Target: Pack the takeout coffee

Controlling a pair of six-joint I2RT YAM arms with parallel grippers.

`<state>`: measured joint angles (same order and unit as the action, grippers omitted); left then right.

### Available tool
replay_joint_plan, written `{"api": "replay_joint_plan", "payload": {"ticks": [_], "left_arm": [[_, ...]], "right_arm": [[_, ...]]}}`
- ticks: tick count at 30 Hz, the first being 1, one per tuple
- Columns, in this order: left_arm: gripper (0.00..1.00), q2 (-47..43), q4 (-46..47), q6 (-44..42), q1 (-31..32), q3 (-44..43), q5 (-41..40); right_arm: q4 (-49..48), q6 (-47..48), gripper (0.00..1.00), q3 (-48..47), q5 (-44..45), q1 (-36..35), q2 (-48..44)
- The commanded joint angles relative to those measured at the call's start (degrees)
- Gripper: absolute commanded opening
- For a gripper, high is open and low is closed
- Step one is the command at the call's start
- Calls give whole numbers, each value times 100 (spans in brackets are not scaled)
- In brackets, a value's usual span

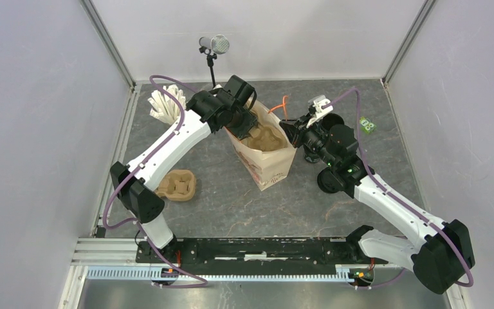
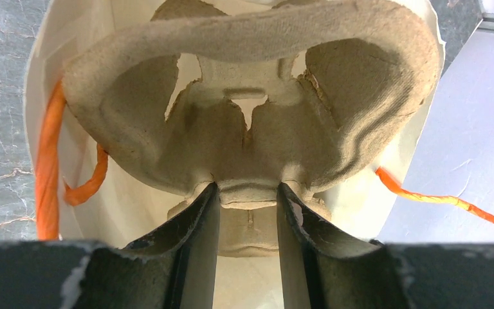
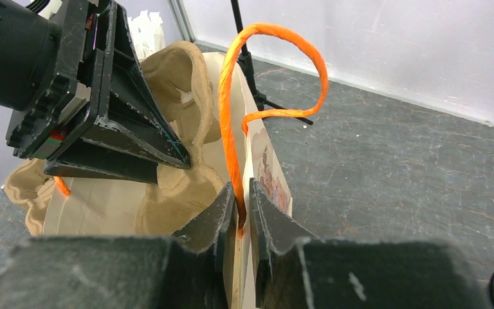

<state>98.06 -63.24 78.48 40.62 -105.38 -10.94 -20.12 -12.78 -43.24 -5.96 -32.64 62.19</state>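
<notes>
A brown paper bag [image 1: 267, 166] stands open mid-table. A moulded pulp cup carrier [image 1: 265, 137] sits tilted in its mouth. My left gripper [image 1: 246, 123] is shut on the carrier's narrow middle, one finger on each side, with the carrier [image 2: 251, 96] filling the left wrist view. My right gripper [image 3: 241, 193] is shut on the bag's rim [image 3: 273, 183] where its orange handle [image 3: 283, 38] is attached. The takeout coffee, a small black cup [image 1: 329, 181], stands on the table right of the bag, partly hidden behind my right arm.
A second pulp carrier [image 1: 177, 185] lies on the table at the left. A cup of white sticks [image 1: 167, 105] stands at the back left, beside a microphone stand [image 1: 213, 45]. A green packet [image 1: 367, 125] lies at the back right. Walls enclose three sides.
</notes>
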Motion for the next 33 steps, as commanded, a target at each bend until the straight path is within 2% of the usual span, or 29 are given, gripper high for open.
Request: {"api": "replay_joint_plan", "payload": {"ticks": [1, 11, 13, 16, 20, 25, 30, 33], "left_arm": [[32, -45, -127, 372, 55, -82, -108], [36, -44, -126, 423, 174, 189, -8], [40, -82, -135, 436, 174, 236, -77], [53, -122, -121, 416, 175, 247, -170], [62, -165, -119, 338, 174, 199, -257], [68, -224, -121, 39, 174, 85, -375], [69, -349, -81, -177, 201, 58, -480], [70, -451, 212, -584, 218, 62, -410]], "right_arm": [[-2, 27, 18, 86, 58, -38, -54], [-20, 34, 18, 63, 58, -40, -14], [-3, 43, 19, 62, 59, -39, -25], [8, 61, 19, 66, 88, -40, -40], [0, 64, 19, 62, 84, -40, -28], [17, 87, 20, 79, 78, -38, -22], [10, 97, 20, 62, 34, -42, 26], [16, 128, 20, 49, 49, -40, 43]]}}
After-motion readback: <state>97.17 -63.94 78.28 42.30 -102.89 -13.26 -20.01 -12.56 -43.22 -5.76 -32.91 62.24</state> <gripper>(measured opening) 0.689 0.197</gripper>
